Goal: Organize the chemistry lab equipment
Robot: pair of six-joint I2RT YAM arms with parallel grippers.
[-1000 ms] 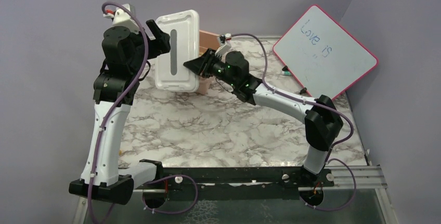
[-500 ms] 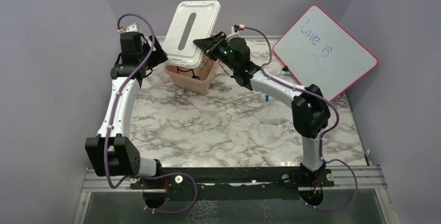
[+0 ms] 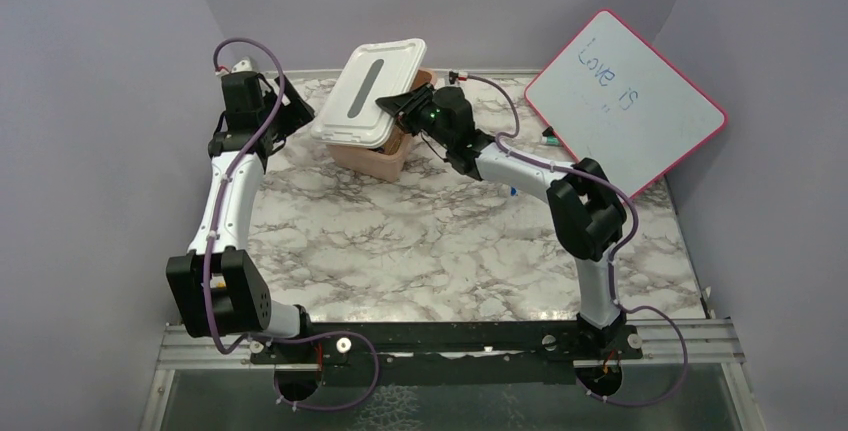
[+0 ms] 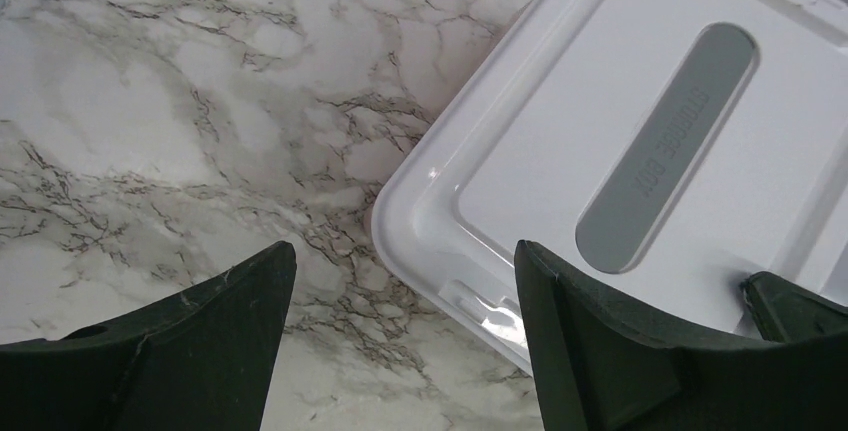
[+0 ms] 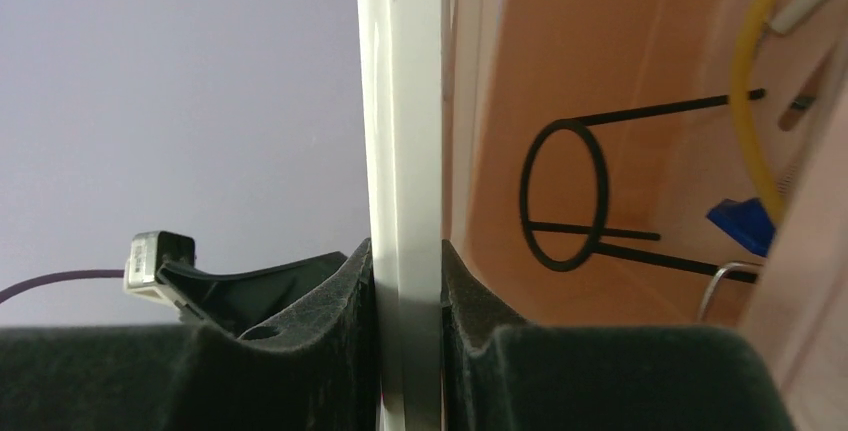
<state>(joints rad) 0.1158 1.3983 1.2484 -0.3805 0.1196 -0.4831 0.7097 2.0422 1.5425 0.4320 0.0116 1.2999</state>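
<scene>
Upper centre: we see the right gripper (image 3: 393, 104) clamped on the white lid (image 3: 368, 89) above the pink tub (image 3: 385, 158); leftward, the left gripper (image 3: 300, 111) gapes wide, empty.

The top camera looks down from high behind both arms. Both wrist cameras sit very close (all three see the white lid (image 3: 370, 91)).

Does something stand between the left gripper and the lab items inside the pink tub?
Yes. The white lid, clamped at its edge by the right gripper, lies tilted over the pink tub and covers most of its opening. The left gripper stands open near the lid's corner.
</scene>
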